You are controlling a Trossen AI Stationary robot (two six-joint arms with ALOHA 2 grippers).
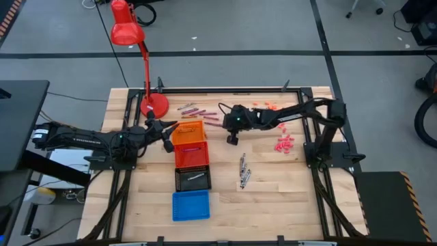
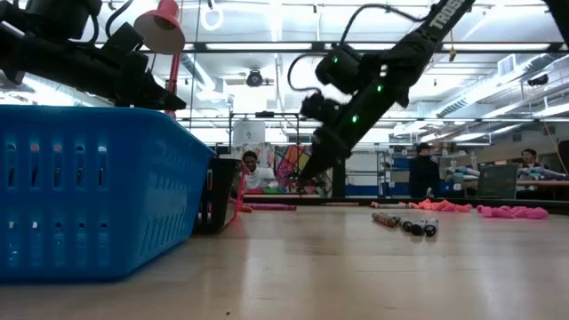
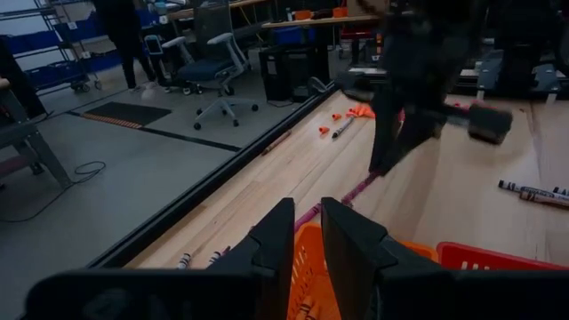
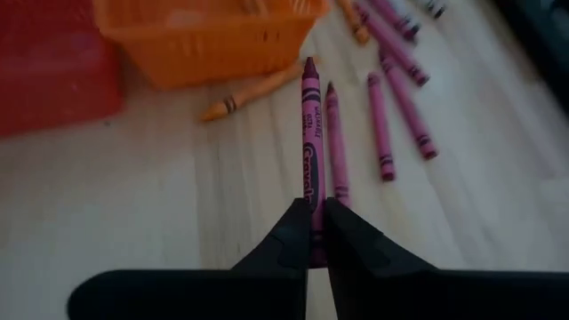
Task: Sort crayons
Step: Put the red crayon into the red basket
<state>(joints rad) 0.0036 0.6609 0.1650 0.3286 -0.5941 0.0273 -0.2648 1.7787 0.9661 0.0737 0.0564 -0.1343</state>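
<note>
right gripper [image 4: 316, 233] pinched tight on purple crayon [image 4: 310, 133] | crayon stuck out ahead between fingers | orange tray [image 4: 209, 40] farther ahead

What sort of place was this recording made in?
Probably a robotics lab or open workshop: a framed wooden table on grey floor, office chairs and shelving behind it, and people at benches in the background.

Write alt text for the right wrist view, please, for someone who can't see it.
The right tool pinches a maroon crayon above a pale wooden table. More maroon crayons and an orange crayon lie beyond, beside an orange tray and a red tray.
</note>
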